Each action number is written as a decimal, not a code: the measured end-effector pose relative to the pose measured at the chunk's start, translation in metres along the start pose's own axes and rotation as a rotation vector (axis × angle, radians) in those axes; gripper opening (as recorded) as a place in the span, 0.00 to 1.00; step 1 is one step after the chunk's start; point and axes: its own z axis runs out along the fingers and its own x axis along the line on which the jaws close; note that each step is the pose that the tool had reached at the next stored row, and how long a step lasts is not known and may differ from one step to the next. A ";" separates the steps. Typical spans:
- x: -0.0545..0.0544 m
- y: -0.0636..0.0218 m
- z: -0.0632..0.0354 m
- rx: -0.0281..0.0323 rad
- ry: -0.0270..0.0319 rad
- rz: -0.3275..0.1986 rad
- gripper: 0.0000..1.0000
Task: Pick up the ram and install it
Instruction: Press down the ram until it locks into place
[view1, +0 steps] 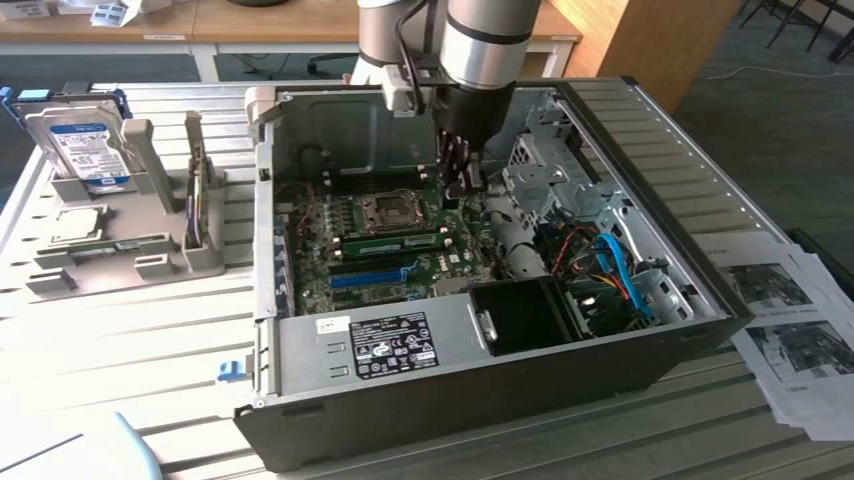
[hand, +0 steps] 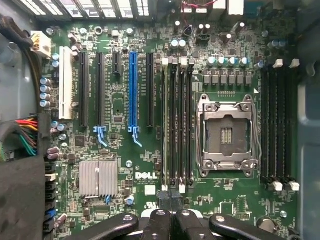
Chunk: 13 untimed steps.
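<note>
We see the gripper (view1: 463, 180) lowered inside the open computer case (view1: 694, 290), just above the motherboard (hand: 125, 165); its jaws look pressed together with nothing between them, as the wrist view shows the dark fingers (hand: 170, 200) meeting over the end of the slots. The ram (view1: 396, 243) already sits in one of the black memory slots (hand: 177, 125) beside the CPU socket (hand: 227, 132); so we judge the picking is done and the stick is placed, while we cannot tell whether it is pressed fully down and latched. Its long axis lies along the slot, parallel to the bright-blue slot (hand: 133, 90); in the exterior view it runs from that view's left to right, standing on its edge.
</note>
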 end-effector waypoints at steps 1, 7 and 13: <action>0.000 0.0000 0.0018 0.0000 0.0000 0.000 0.09; 0.000 -0.0001 0.0127 0.0000 0.0000 0.000 0.09; 0.000 -0.0002 0.0209 -0.0001 0.0002 0.000 0.09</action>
